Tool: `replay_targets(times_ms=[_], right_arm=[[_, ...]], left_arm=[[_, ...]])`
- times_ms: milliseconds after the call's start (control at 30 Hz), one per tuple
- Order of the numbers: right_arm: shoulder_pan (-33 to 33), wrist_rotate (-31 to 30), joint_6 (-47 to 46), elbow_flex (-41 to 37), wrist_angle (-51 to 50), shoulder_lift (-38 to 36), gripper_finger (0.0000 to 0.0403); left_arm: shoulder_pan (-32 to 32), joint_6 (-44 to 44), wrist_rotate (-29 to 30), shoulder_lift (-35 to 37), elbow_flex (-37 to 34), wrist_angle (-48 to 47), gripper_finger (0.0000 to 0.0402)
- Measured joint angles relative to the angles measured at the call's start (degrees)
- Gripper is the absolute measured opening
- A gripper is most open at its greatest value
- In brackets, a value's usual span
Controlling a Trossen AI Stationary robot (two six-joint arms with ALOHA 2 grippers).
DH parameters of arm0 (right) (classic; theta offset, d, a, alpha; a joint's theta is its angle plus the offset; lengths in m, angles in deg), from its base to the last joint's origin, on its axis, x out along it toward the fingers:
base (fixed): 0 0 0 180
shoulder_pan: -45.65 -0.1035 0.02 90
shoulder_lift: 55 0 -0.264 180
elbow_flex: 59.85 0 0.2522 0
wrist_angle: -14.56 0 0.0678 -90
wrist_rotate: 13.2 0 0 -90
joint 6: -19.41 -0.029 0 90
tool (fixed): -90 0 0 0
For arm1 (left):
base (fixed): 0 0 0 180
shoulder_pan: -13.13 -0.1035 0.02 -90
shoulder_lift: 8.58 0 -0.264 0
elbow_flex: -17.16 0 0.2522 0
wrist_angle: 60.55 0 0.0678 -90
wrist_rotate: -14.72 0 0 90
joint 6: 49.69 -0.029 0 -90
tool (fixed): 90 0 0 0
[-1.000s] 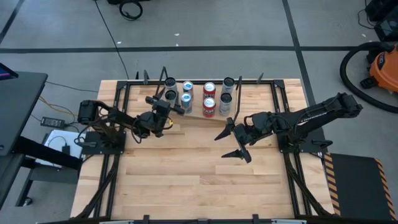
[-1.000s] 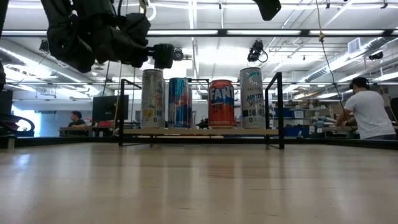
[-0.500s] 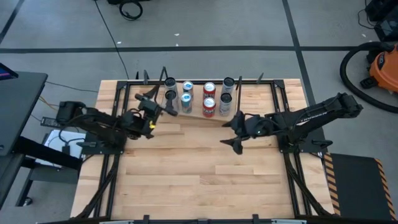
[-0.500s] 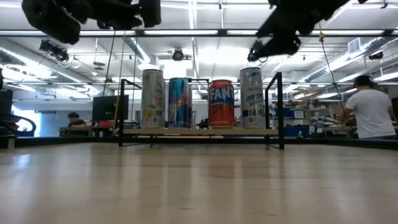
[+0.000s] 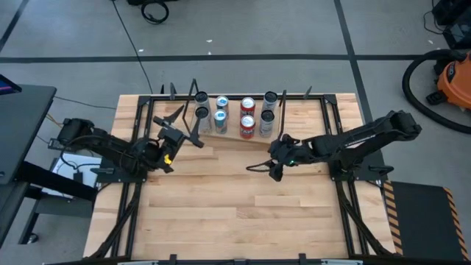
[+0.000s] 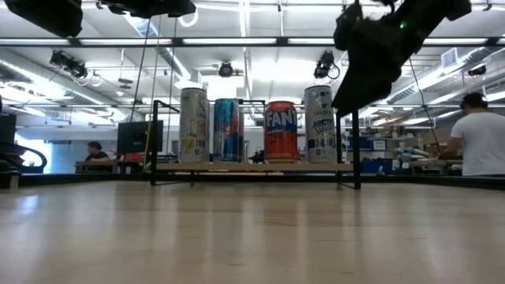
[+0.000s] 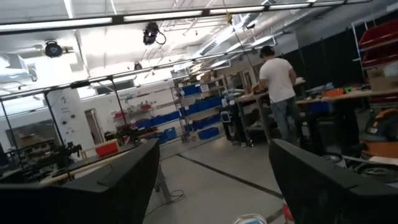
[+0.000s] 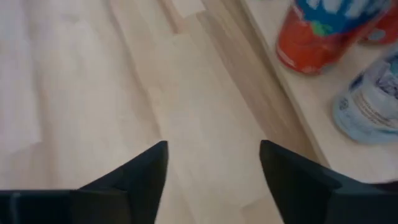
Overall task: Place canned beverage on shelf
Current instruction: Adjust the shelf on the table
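so, shelf (image 5: 235, 137): we count eight cans (image 5: 248, 104) upright on it, far desk (image 5: 235, 213) edge
left gripper (image 5: 175, 124): fingers apart, empty, beside shelf
right gripper (image 5: 266, 165): fingers apart, empty
progress: we judge the task still under way

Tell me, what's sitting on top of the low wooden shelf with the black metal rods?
The low light-wood shelf holds upright drink cans in two rows; the high view shows eight. The front row includes an orange can and a blue can. From table height, those hide the back row.
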Motion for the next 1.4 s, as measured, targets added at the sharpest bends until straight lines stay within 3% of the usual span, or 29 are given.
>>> replay_targets(times_ms=[300,500,900,1400], right_arm=[[5.64,-0.22,-1.14,-0.02,-0.9,3.38,0.016],[8.32,-3.81,-1.07,0.0,-2.27,2.85,0.0118],[12.25,-3.56,-2.09,-0.02,-10.03,2.88,0.0112],[19.57,-3.23,0.56,0.0,-9.97,2.87,0.0112]], left_arm=[[0.22,0.58,0.12,0.0,0.0,-1.2,0.0312],[0.2,0.61,0.21,0.0,0.0,-1.3,0.0312],[0.2,0.59,0.71,0.0,0.0,-1.84,0.0311],[0.17,0.57,0.82,-0.02,0.0,-2.62,0.0311]])
